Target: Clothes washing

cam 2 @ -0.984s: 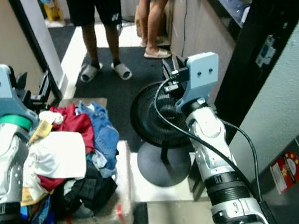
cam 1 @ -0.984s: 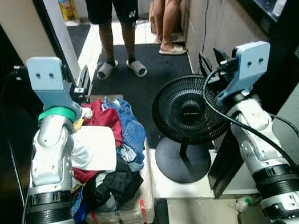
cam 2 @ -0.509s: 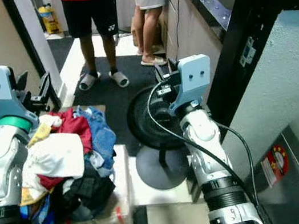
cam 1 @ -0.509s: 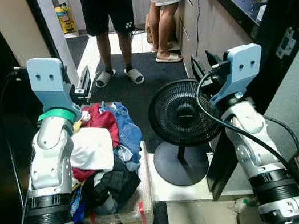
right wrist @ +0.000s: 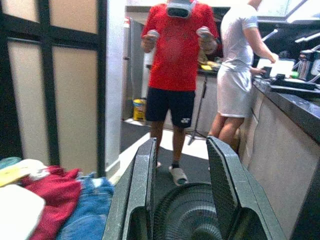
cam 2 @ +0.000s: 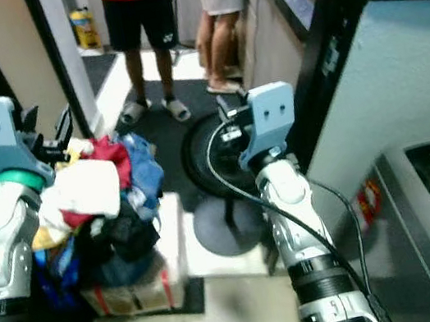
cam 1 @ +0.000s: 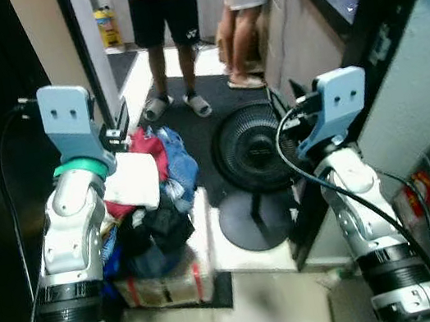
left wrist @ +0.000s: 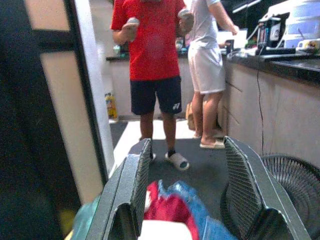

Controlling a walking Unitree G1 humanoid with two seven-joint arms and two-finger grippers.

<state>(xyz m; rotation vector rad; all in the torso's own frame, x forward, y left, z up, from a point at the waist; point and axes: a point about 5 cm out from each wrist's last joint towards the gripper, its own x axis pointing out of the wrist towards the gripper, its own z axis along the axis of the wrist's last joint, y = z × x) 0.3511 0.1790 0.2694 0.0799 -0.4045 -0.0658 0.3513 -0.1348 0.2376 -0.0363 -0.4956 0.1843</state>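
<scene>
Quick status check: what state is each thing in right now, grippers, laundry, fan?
left gripper: jaws open, empty, raised above the clothes pile.
right gripper: jaws open, empty, raised above the fan.
clothes pile: heaped, untouched.
fan: upright on the floor; running or not, cannot tell.

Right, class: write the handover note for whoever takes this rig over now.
Left gripper: open, empty, raised above the clothes pile.
Right gripper: open, empty, raised over the fan.
The pile sits on a wrapped box at the robot's left front; two people stand beyond.
Done: nothing picked up.
Left: grasp the clothes and wash them.
</scene>
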